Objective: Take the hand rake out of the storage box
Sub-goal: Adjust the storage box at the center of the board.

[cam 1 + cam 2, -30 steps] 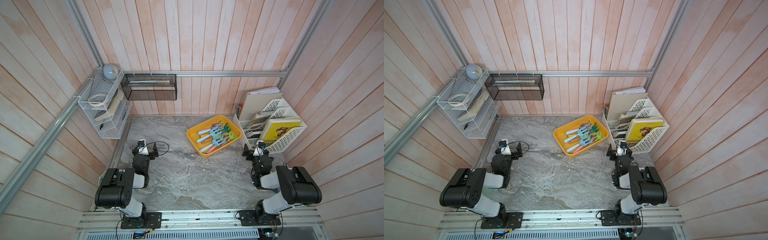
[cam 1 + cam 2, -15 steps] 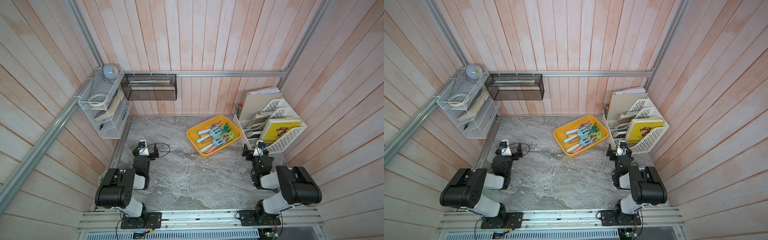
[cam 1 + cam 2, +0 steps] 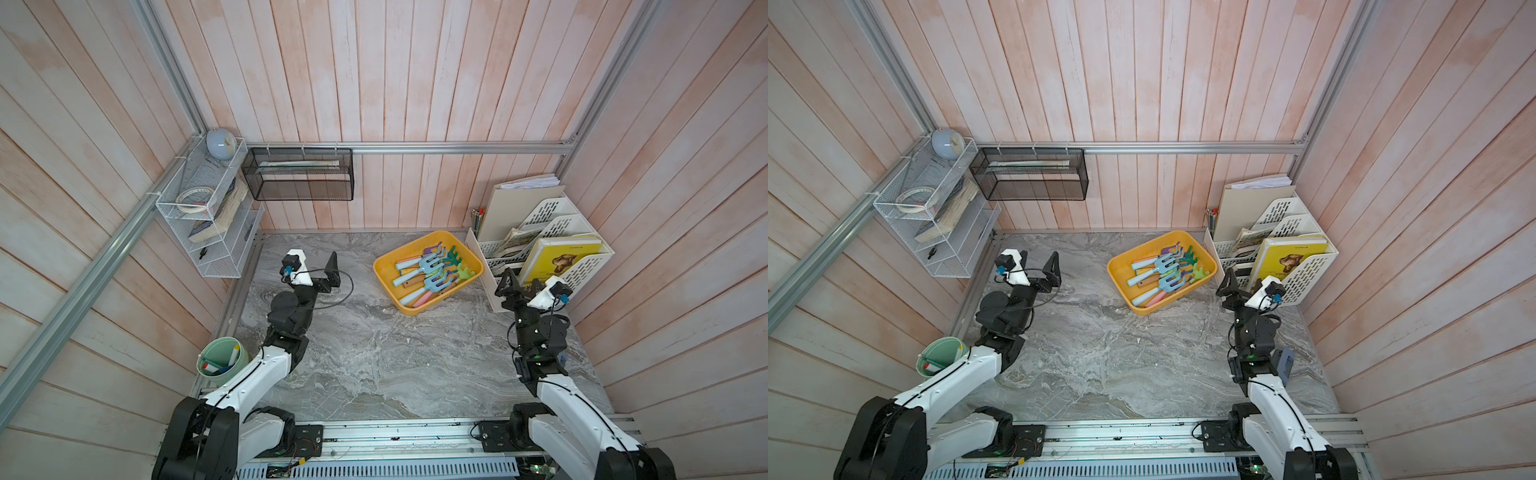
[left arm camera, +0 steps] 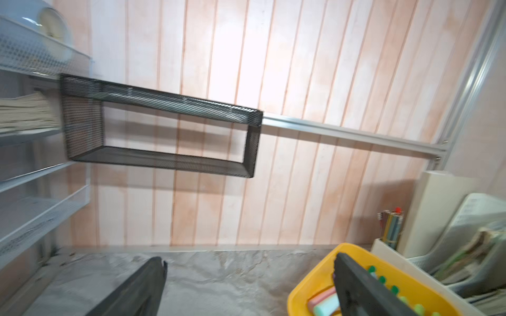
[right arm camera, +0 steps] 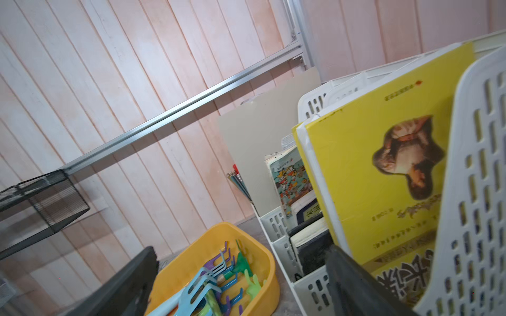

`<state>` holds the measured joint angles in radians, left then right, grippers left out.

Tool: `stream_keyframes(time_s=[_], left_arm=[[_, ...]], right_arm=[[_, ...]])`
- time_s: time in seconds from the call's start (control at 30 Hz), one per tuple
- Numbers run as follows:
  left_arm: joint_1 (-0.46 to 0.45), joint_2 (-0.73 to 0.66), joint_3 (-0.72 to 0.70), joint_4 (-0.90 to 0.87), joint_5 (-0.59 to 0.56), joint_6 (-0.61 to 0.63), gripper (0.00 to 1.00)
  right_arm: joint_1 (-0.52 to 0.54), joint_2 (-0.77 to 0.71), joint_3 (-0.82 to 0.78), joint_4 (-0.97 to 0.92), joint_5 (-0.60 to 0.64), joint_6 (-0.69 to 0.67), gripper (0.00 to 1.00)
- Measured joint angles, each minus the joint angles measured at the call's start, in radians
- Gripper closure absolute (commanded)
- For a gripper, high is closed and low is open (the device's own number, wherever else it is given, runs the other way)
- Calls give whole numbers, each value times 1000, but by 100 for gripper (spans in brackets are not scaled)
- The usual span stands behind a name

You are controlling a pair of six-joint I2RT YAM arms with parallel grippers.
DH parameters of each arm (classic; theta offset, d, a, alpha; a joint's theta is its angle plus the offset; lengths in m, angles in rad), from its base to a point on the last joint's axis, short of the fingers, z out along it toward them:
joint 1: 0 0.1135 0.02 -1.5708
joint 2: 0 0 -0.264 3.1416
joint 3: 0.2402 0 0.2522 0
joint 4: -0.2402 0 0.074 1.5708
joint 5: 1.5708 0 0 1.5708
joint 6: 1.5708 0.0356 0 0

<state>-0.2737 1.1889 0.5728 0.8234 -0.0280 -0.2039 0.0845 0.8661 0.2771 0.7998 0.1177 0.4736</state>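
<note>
On marble tabletop (image 3: 395, 374), far rt area: storage box (image 3: 412, 252), yellow, shallow, set on a diagonal. One corner sits just beside white file rack (image 3: 544, 210); touching or not, can't tell.

Inside box: heap of hand rakes (image 3: 430, 262). Pastel handles; blue, purple + green heads; all overlapping. Heads mostly twd the rack end, handles twd near-left end. All lie within the rim. Exact count unclear.

L gripper (image 4: 249, 260): jaws spread wide, nothing btwn them. Hangs above table at far left, well apart from box. L wrist view shows a corner of the box w/ pink + mint handle ends, partly behind one finger (image 4: 356, 287).

R gripper (image 5: 241, 250): jaws likewise wide apart, empty. Sits at rt side just in front of the rack, near box's near-rt side, not touching it. R wrist view shows rake heads in box and yellow book (image 5: 356, 177) standing in the rack close alongside.

Surroundings: black mesh basket (image 3: 299, 178) on back wall, white wire shelf (image 3: 216, 257) on left wall, green cup (image 3: 220, 345) w/ markers beside L arm.
</note>
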Motion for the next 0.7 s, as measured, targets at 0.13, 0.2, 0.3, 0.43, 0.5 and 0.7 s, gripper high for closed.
stream_keyframes(time_s=[0.13,0.2,0.3,0.43,0.5,0.7], left_arm=[[45,188,95,-22,223,-165,0],[52,327,214,-111,311,-193,0],[7,533,483,-298,377,-173,0],[-60,729,806,-510,414,-113,0],[-77,809,943,-601,420,-79,0],[-77,904,1054,-760,442,-13,0]], right_arm=[[0,70,29,-106,-167,67,2],[0,121,29,-120,-233,114,2],[2,208,32,-117,-319,172,2],[50,362,129,-222,-348,209,2],[84,418,184,-264,-334,227,6],[145,570,358,-416,-245,262,27]])
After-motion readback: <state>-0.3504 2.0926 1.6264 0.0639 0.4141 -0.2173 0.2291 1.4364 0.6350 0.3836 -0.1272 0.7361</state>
